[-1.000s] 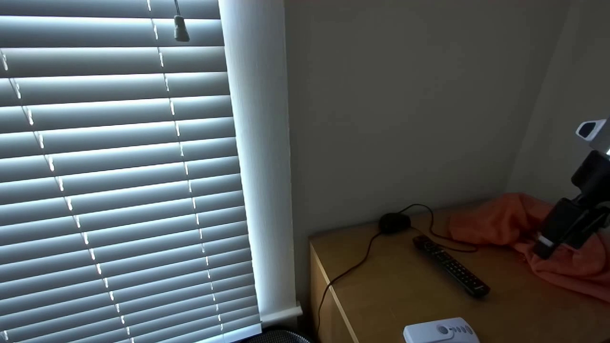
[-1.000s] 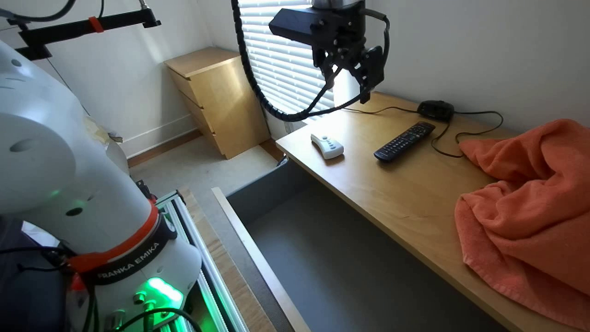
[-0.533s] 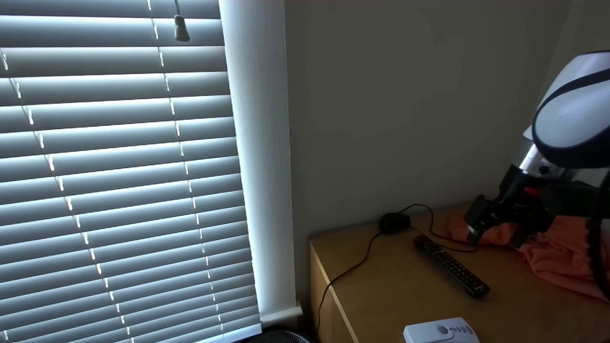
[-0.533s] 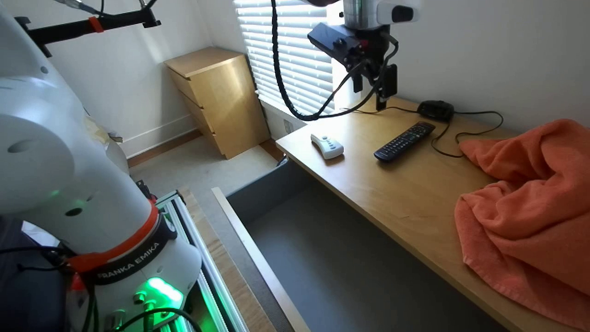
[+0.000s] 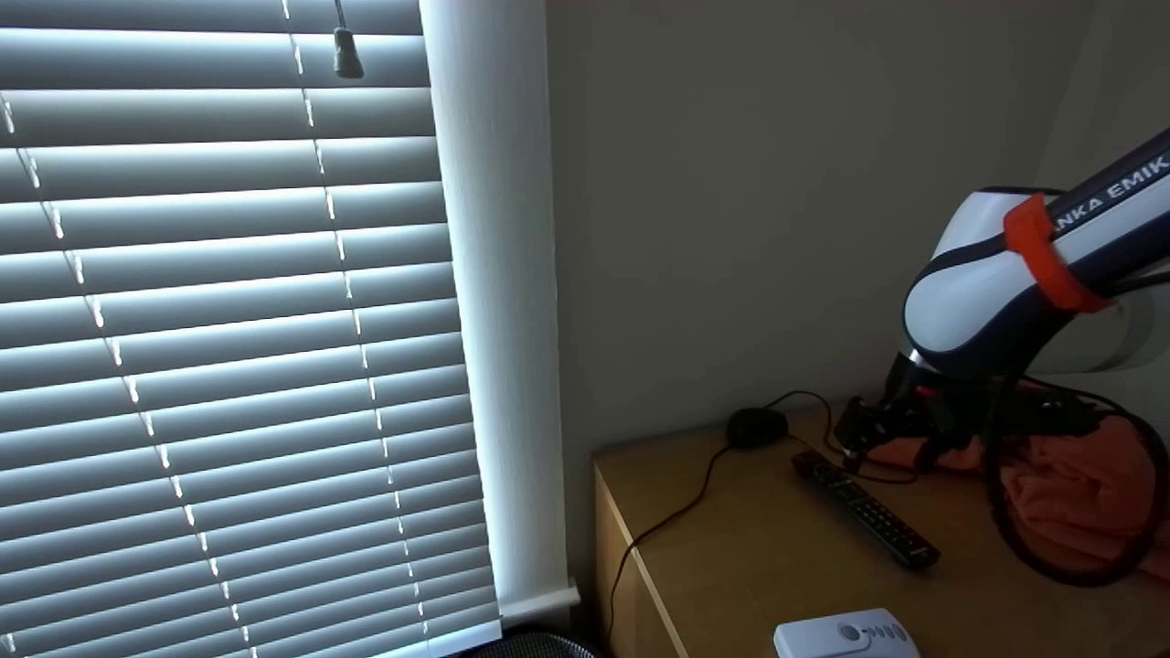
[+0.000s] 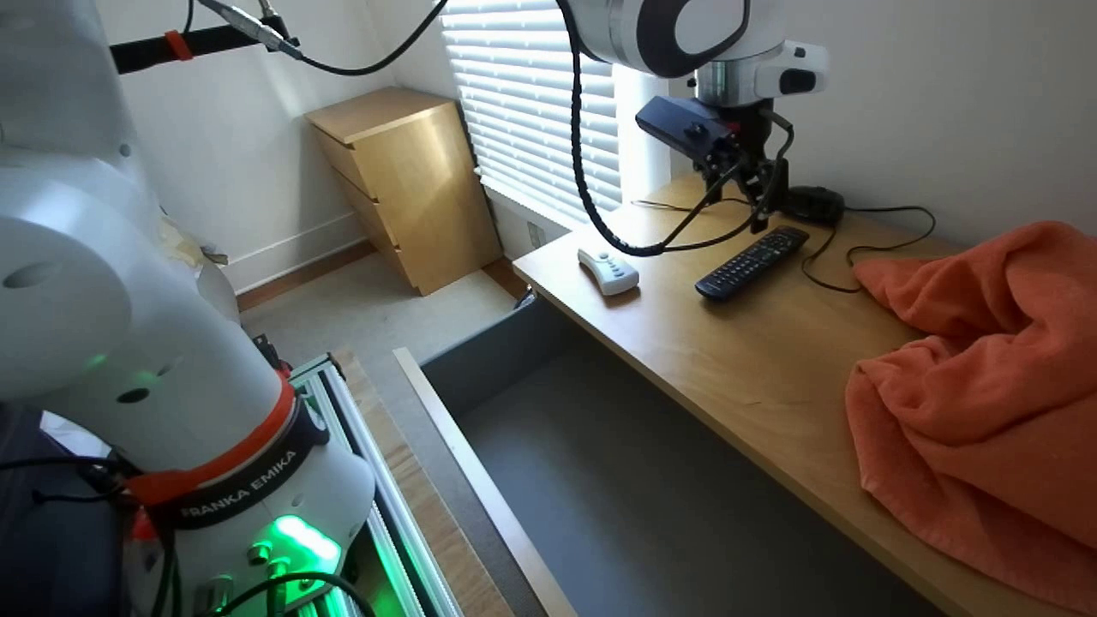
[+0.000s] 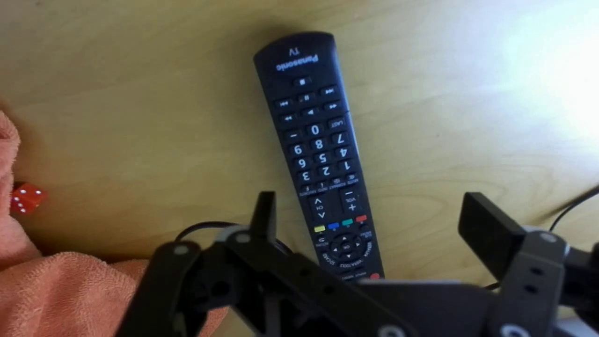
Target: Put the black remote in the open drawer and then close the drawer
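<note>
A wood top (image 6: 771, 368) runs up against a pale wall (image 6: 926, 103). The gripper (image 7: 373, 217) hangs over it with its two fingers (image 7: 263, 215) spread wide, and it holds nothing. Right below the gripper, the black remote (image 7: 318, 150) lies flat on the wood; in the wrist view part of it shows between the fingers, with wood on both sides. I think the job has hardly begun: the grab, the carry, the drop and the last push shut are all left. Near one finger a thin cord (image 7: 206, 225) passes by the remote's end, so it could get pinched. It seems to come from a black puck (image 5: 757, 428) by the wall. On one side of the gripper lies an orange cloth (image 6: 986, 386) with a red cube (image 7: 28, 197) at its edge; on the other, toward the window blinds (image 5: 219, 320), sits a white clicker (image 6: 610, 272). Between those two there looks to be a wide way to the front edge (image 6: 686, 401). Past it, low and back toward the robot's base (image 6: 240, 493), the drawer (image 6: 600, 480) is already open; its front board (image 6: 480, 482) sits close to the base, so the push may be tight.
</note>
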Tool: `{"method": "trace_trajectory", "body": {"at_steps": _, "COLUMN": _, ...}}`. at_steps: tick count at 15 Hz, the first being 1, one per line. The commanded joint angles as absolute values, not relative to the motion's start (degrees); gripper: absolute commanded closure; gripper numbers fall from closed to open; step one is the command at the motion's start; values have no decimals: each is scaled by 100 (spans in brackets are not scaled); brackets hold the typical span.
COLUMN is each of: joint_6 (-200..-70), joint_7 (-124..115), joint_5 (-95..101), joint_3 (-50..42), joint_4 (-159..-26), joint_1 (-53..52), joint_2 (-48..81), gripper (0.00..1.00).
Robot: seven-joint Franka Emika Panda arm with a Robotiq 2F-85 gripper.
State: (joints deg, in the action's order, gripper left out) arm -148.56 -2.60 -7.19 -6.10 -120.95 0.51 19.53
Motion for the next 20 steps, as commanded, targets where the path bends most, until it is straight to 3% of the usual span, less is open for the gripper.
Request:
{"method": "trace_trajectory", "body": {"at_steps": 1, "joint_6": -14972, "joint_7": -149, "joint_5": -542, "joint_3": -479, "joint_4": -11593, "joint_1": 203, "joint_2": 2569, "gripper": 0}}
{"method": "trace_trajectory", "body": {"at_steps": 13, "joint_6": -14869, "joint_7": -106, "joint_5": -376, "joint_3": -381, "joint_4": -10671, "joint_1": 229, "joint_2": 3664, "gripper": 3}}
{"method": "trace_trajectory", "body": {"at_steps": 15, "joint_6": -14846, "joint_7": -99, "joint_5": -353, "joint_3": -372, "joint_4": -10584, "joint_1": 233, "joint_2": 3751, "gripper": 13}}
{"method": "trace_trajectory", "body": {"at_steps": 18, "joint_6": -14813, "joint_7": -100, "joint_5": -309, "joint_3": -377, "joint_4": -10487, "joint_1": 235, "joint_2": 3840, "gripper": 47}}
{"method": "trace_trajectory", "body": {"at_steps": 20, "joint_6": -14804, "joint_7": -104, "joint_5": -276, "joint_3": -383, "joint_4": -10453, "joint_1": 229, "joint_2": 3875, "gripper": 61}}
